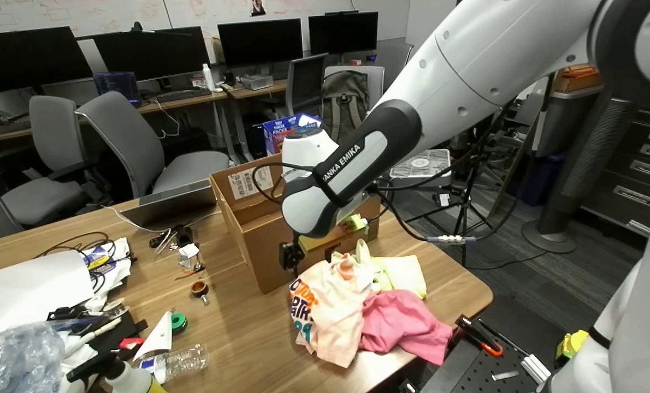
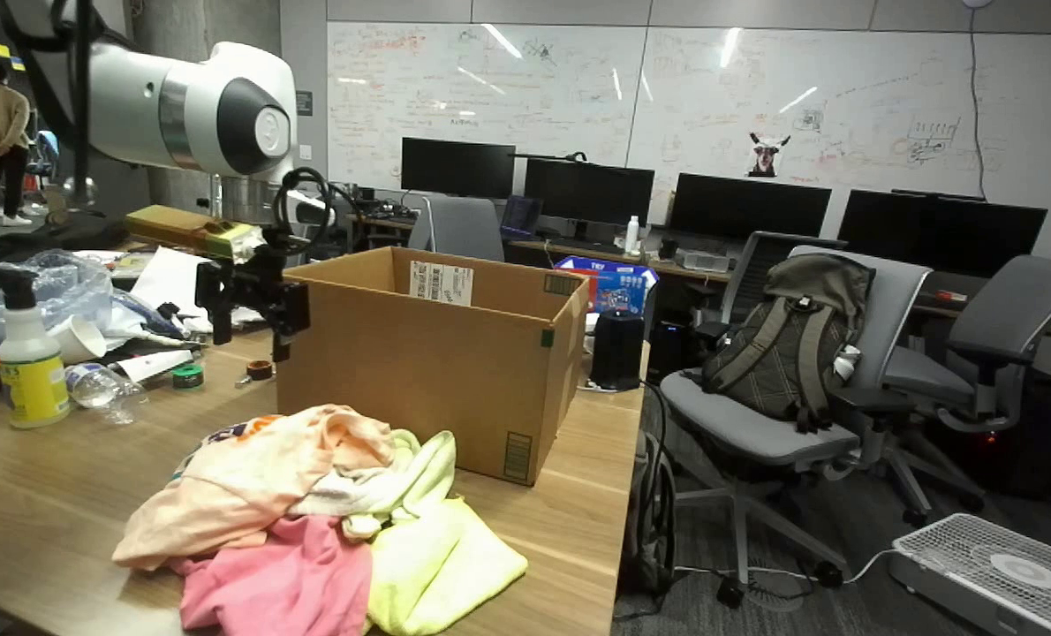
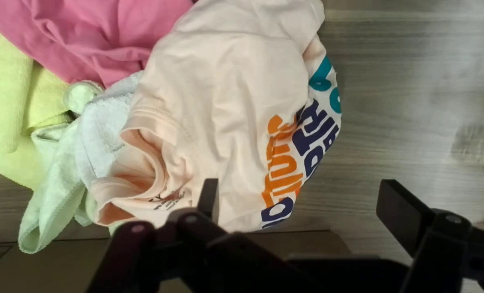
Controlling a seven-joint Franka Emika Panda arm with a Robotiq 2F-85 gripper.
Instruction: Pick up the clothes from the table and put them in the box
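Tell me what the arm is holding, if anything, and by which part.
Nothing is held: the fingers stand wide apart, clear of the peach shirt.

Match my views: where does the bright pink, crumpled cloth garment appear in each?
In an exterior view: the bright pink cloth garment, lower part, right of centre.
In an exterior view: the pink garment, bottom edge, left of centre.
Wrist view: the pink garment, top left, cut by the edge.
Shared landmark: the pale peach cloth garment against it in all three.
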